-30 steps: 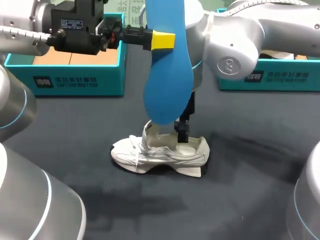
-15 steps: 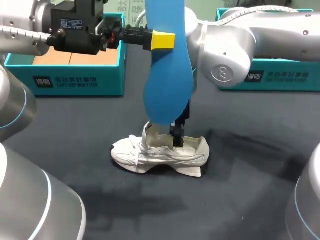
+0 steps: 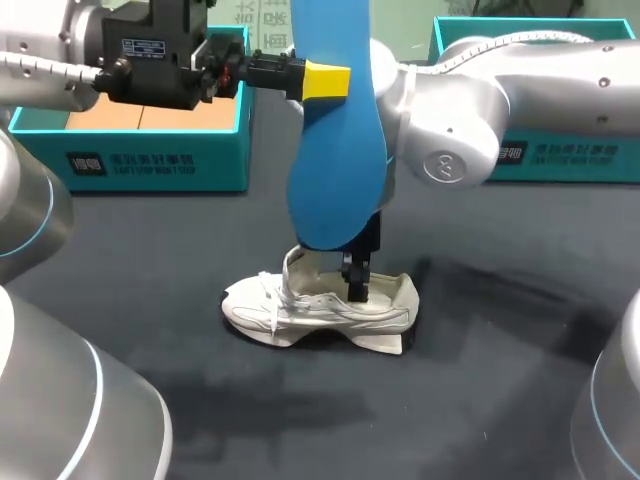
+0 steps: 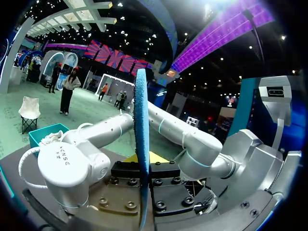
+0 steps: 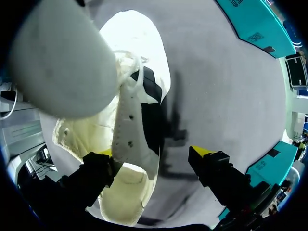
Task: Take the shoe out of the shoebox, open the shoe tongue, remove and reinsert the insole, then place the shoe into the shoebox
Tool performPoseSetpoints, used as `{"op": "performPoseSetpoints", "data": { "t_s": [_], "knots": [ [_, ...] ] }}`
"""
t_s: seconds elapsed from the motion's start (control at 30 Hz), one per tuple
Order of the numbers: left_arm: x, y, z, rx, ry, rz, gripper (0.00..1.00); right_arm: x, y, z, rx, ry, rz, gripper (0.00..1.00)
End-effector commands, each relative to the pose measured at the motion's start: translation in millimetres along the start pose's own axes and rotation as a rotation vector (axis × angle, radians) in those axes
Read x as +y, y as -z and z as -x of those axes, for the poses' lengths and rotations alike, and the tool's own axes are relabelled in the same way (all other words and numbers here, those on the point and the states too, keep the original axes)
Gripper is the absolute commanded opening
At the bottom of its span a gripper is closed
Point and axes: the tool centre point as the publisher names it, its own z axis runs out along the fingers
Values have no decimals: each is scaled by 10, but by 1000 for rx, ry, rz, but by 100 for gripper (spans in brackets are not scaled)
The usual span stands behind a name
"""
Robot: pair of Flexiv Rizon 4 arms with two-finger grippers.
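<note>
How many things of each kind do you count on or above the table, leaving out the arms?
white shoe: 1
blue insole: 1
teal shoeboxes: 2
Total: 4

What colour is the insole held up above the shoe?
Blue insole, clearest in the head view.

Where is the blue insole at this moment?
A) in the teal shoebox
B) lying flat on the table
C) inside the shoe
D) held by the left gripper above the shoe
D: the left gripper is shut on the blue insole, which hangs upright above the white shoe.
</note>
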Motion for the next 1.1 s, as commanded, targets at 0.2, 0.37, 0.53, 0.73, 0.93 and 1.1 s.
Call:
{"op": "performPoseSetpoints", "data": {
  "t_s": [0.2, 0.37, 0.53, 0.73, 0.93, 1.1],
  "knots": [
    [5, -11, 3, 0, 0, 1, 0, 10, -80, -14, 6, -1, -4, 44],
    [5, -11, 3, 0, 0, 1, 0, -4, -88, -18, 9, -11, -2, 2],
    [5, -11, 3, 0, 0, 1, 0, -3, -41, -6, 2, -11, -4, 0],
    [5, -11, 3, 0, 0, 1, 0, 6, 31, -8, -5, -8, -9, 0],
    [5, -11, 3, 0, 0, 1, 0, -4, 173, -39, 6, -26, -9, 0],
    [5, -11, 3, 0, 0, 1, 0, -30, 332, -97, 37, -92, -12, 0]
  ]
}}
